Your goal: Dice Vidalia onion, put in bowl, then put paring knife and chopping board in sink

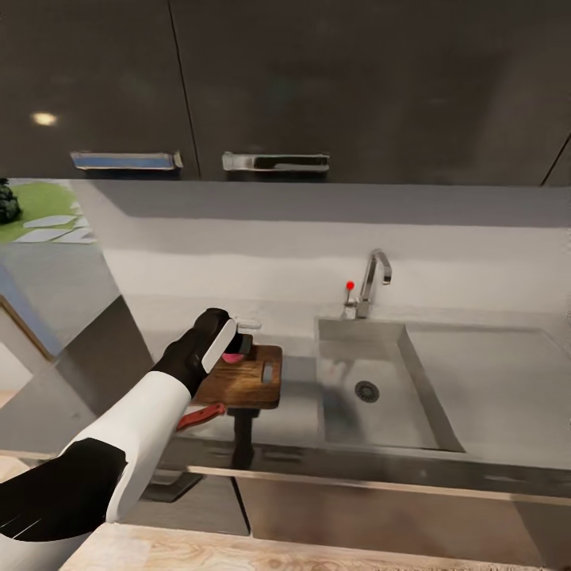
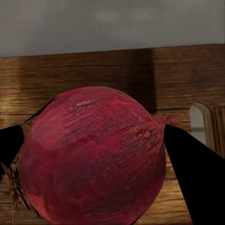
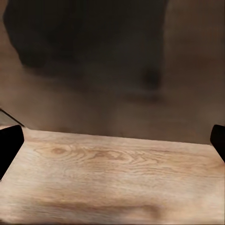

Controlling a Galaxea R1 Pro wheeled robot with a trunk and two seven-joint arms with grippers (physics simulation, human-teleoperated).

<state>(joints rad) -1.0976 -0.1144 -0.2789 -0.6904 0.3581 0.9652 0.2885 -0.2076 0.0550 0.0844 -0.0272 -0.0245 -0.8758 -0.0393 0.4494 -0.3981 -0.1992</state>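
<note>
The left gripper clasps the Vidalia onion between its dark fingers, poised just over the wooden chopping board beside the sink. The red-handled paring knife lies at the board's near edge, partly under the arm. Let go from any height, the round bulb may well roll off the board onto the countertop. The right gripper's fingertips stand apart, holding nothing, over pale wood flooring.
</note>
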